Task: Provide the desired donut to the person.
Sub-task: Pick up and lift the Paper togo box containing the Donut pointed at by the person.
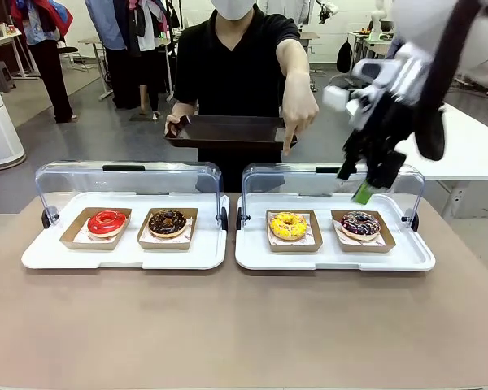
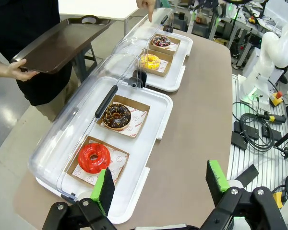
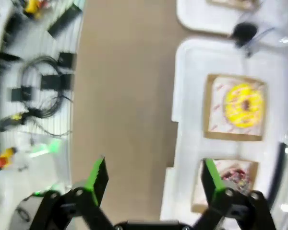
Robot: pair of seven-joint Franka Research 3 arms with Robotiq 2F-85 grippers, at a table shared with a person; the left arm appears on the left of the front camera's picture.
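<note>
Right end effector (image 1: pixel 354 183), fingers apart and empty, hangs roughly over the sprinkled donut (image 1: pixel 359 223), so the yellow donut (image 1: pixel 288 225) the person's hand (image 1: pixel 297 106) seems to point at lies just down and to its left, one spot over.

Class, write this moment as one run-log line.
person: holds tray, points toward yellow donut | right pincer: open, near sprinkled donut | left pincer: open, empty

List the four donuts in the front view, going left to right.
red donut → chocolate donut → yellow donut → dark sprinkled donut
</note>
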